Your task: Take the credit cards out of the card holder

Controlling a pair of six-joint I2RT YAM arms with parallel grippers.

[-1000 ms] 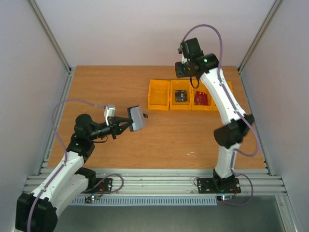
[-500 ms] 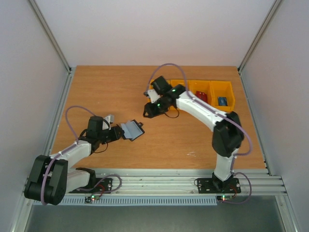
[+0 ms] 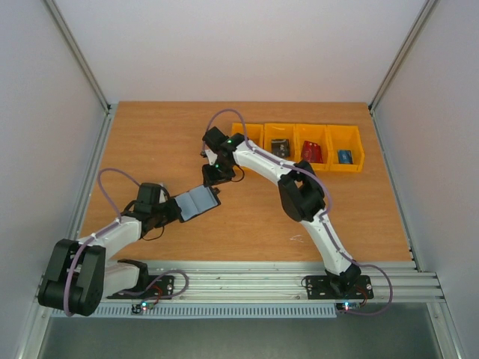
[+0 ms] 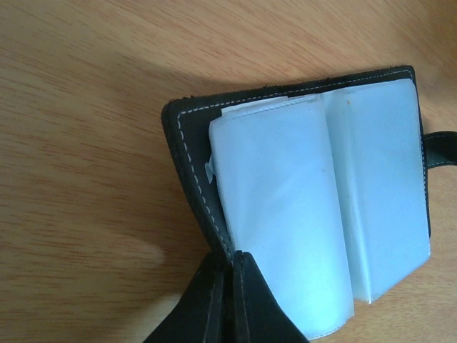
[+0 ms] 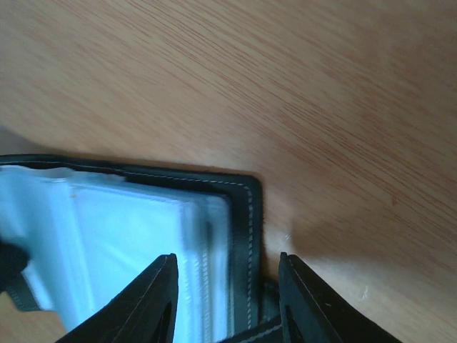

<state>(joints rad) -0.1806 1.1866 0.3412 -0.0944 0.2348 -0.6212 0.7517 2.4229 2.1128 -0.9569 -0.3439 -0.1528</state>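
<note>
The card holder (image 3: 196, 200) lies open near the table's left middle, with a black cover and pale blue inner sleeves (image 4: 285, 207). I see no card in the sleeves. My left gripper (image 4: 230, 263) is shut on the near edge of its black cover. My right gripper (image 5: 227, 286) hangs open over the holder's far corner (image 5: 246, 214): one finger (image 5: 158, 296) is above the sleeves, the other (image 5: 300, 289) above bare wood. In the yellow bins lie a red thing, a blue one (image 3: 343, 156) and a dark one (image 3: 280, 146).
A row of yellow bins (image 3: 358, 142) stands at the back right, with the right arm's links stretched across in front of it. The holder's small black tab (image 4: 441, 148) sticks out on its right side. Grey walls close in the table.
The right arm swung from above the bins down and left to the card holder. The left gripper brought the holder lower and nearer, and it now shows opened flat.
</note>
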